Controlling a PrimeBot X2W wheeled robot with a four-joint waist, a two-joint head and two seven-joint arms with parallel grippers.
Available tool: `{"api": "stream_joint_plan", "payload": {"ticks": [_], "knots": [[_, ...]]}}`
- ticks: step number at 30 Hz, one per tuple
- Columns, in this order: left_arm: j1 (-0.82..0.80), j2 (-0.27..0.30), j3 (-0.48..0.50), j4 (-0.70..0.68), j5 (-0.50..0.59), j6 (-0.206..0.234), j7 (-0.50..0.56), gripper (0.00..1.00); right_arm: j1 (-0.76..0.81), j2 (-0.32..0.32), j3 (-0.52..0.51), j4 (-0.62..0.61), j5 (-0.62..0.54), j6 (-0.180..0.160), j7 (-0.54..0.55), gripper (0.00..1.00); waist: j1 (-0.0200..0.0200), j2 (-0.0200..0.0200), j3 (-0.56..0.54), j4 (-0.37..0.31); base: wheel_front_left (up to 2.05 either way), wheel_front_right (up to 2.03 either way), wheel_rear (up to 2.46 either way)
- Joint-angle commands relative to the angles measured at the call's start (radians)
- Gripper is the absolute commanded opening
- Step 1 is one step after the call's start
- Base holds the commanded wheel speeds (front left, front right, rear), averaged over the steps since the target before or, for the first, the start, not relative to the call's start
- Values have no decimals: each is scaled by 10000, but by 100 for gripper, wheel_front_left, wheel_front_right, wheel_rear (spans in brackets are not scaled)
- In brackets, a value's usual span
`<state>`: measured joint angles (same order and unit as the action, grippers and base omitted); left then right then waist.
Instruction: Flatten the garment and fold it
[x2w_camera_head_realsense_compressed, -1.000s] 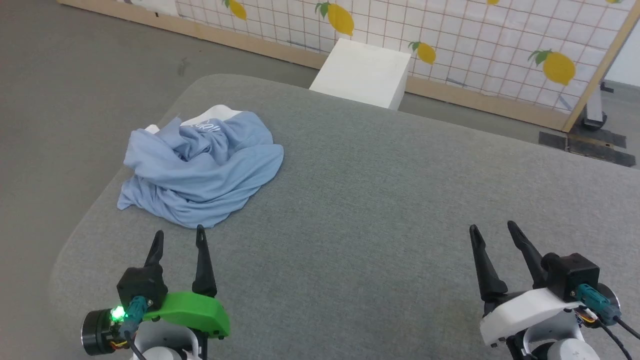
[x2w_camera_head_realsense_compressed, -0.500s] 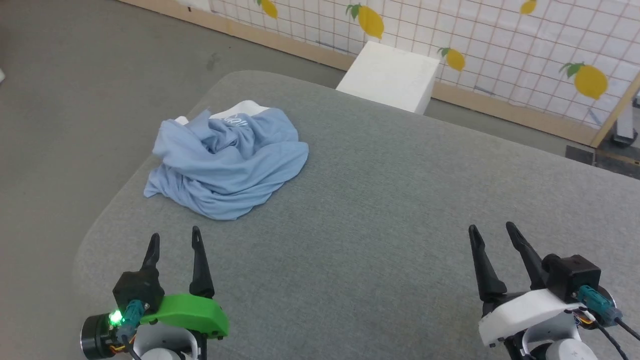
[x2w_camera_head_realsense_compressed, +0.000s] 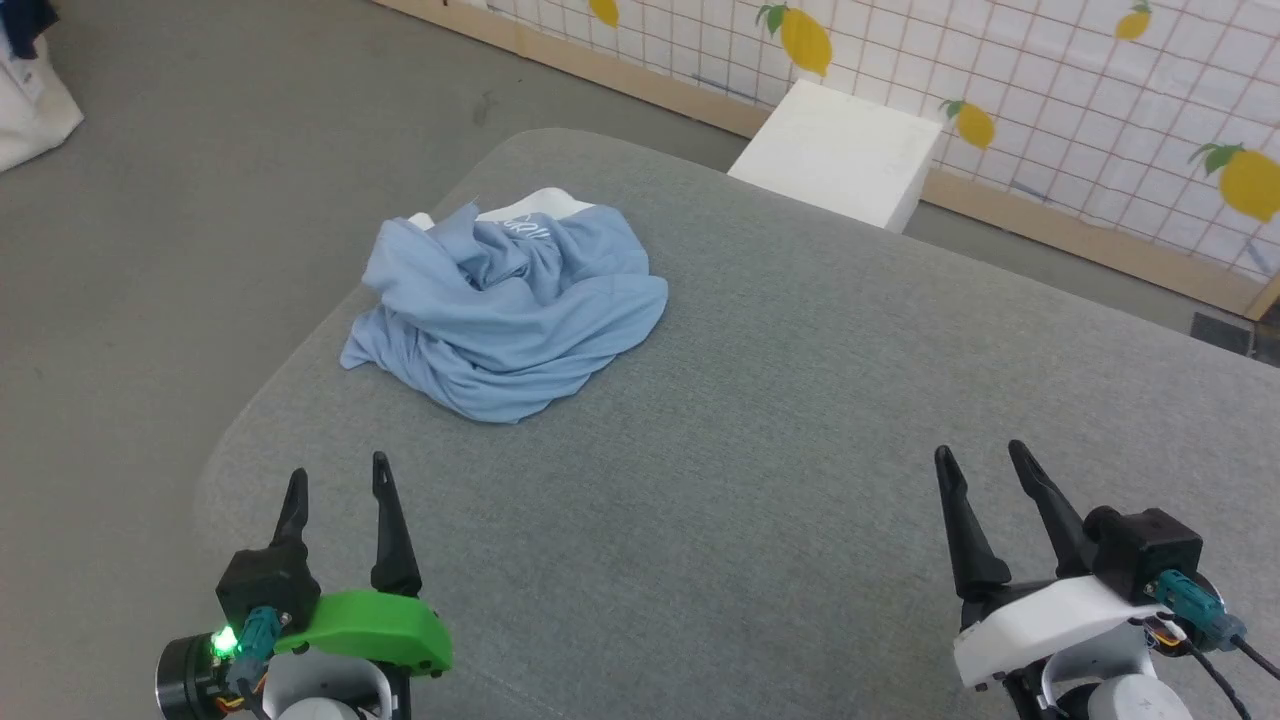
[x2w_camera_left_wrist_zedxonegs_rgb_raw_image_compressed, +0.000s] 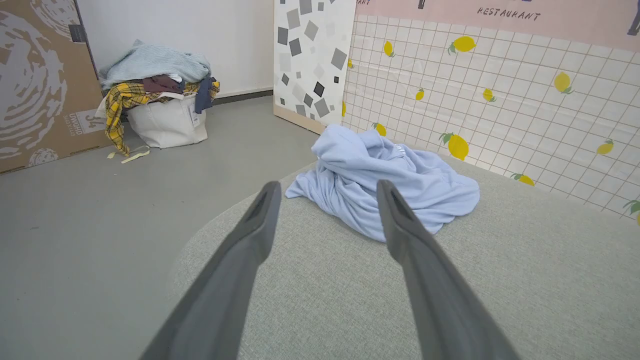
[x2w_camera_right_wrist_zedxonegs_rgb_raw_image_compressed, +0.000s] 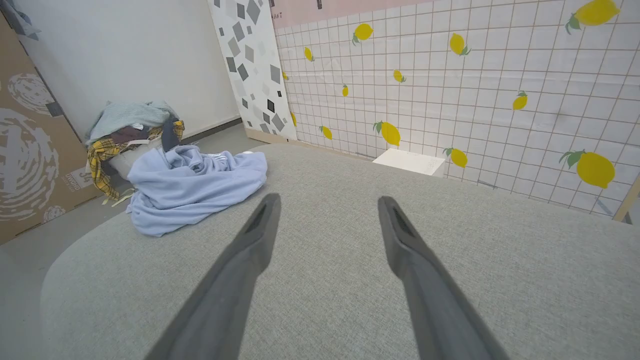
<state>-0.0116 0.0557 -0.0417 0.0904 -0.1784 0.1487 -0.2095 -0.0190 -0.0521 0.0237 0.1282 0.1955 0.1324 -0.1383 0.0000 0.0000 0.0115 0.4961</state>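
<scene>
The garment (x2w_camera_head_realsense_compressed: 510, 320) lies crumpled on woven tabletop (x2w_camera_head_realsense_compressed: 750, 450); soft blue knit. Both stand wide and empty: left end effector (x2w_camera_head_realsense_compressed: 337, 465); right end effector (x2w_camera_head_realsense_compressed: 978, 447).

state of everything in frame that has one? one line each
garment: crumpled in a heap near the far left corner of the table, not flattened, not held.
left gripper: open, empty, short of the garment.
right gripper: open, empty, over bare table.
laundry bag: upright, heaped over its rim with clothes.
</scene>
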Motion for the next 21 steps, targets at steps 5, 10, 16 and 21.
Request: {"api": "stream_joint_plan", "payload": {"ticks": [5, 10, 16, 21], "knots": [[210, -17, -24, 69, -281, 179, -184, 100, -134, 15, 27, 79, 168, -15, -112, 100, 0, 0, 68, 369, 0, 0, 0], [187, -10, 102, 113, -479, 255, -289, 100, -158, 16, 58, 101, 236, -16, -128, 100, 0, 0, 110, 629, 0, 0, 0], [-722, 108, 284, 289, -910, 153, -362, 100, -416, 17, 242, -248, -31, -16, 205, 100, 0, 0, 975, 509, 0, 0, 0], [-2841, 277, 337, 1045, -1445, -106, 197, 100, -873, -101, 233, -941, -426, -17, 692, 100, 0, 0, 2525, 45, 0, 0, 0]]}}
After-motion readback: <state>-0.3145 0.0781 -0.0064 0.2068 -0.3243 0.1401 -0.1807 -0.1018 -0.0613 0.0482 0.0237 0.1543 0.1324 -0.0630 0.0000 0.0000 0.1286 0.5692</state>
